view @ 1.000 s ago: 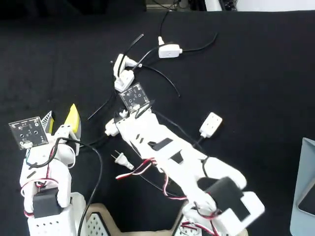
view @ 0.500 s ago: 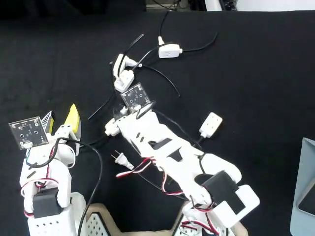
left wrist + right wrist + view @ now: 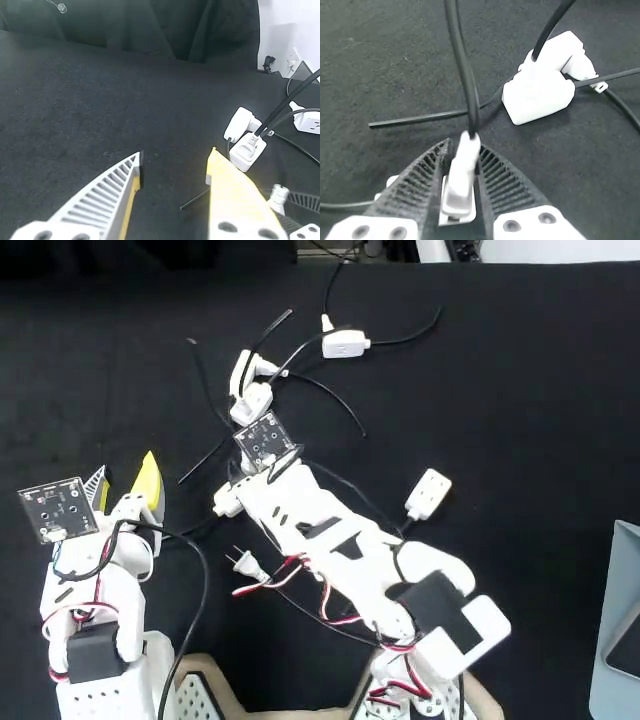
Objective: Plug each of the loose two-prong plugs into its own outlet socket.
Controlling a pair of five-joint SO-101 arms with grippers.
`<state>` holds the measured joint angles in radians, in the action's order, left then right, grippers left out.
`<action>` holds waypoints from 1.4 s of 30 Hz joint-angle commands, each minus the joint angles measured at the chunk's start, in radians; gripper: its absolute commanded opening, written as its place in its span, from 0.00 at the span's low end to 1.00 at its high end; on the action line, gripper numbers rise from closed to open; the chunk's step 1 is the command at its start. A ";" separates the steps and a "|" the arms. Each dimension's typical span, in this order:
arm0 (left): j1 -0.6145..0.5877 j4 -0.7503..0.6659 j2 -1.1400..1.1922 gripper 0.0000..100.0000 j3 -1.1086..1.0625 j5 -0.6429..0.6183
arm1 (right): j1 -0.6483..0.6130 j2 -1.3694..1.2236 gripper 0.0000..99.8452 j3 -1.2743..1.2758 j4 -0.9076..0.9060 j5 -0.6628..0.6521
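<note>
The right tool (image 3: 462,149) is clamped on a white plug (image 3: 459,182), with a socket (image 3: 537,95) near it. The left tool (image 3: 175,167) hangs apart above the desk (image 3: 75,100). A second plug (image 3: 243,563) lies loose beside the right arm

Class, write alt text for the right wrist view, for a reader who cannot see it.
The right gripper is shut on a white plug, whose black cord runs over the black table. Beyond lies a white outlet socket with a cord attached.
</note>
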<state>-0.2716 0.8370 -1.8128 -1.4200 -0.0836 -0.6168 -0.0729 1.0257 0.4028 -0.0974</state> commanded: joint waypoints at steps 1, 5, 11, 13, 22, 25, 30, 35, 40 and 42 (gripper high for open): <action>-0.013 0.005 -0.006 0.22 0.004 -0.002 | 0.014 -0.002 0.01 -0.024 0.043 -0.008; -0.013 0.005 -0.006 0.22 0.004 -0.002 | 0.014 -0.001 0.01 -0.019 0.051 -0.008; -0.016 0.005 -0.006 0.22 0.004 -0.002 | 0.011 0.008 0.01 -0.015 0.051 -0.006; -0.018 0.005 -0.006 0.22 0.004 -0.002 | 0.011 0.039 0.01 0.004 0.048 -0.006; -0.018 0.003 -0.006 0.22 -0.010 -0.002 | 0.014 0.355 0.01 -0.007 -0.523 0.002; -0.015 0.005 -0.006 0.22 -0.010 -0.002 | 0.031 0.414 0.01 -0.059 -0.747 0.002; -0.019 0.005 -0.006 0.22 -0.010 -0.002 | 0.083 0.377 0.01 -0.128 -0.933 0.002; -0.021 0.005 -0.006 0.22 -0.010 -0.002 | 0.080 0.262 0.03 -0.188 -0.979 0.000; -0.021 0.005 -0.006 0.22 -0.010 -0.002 | 0.080 0.145 0.10 -0.302 -1.100 0.002; -0.021 0.005 -0.006 0.22 -0.010 -0.002 | 0.080 0.117 0.10 -0.343 -1.129 0.015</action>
<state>-0.2808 0.8370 -1.8113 -1.4369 -0.0836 -0.5462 0.0637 0.7772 -0.6866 -0.0974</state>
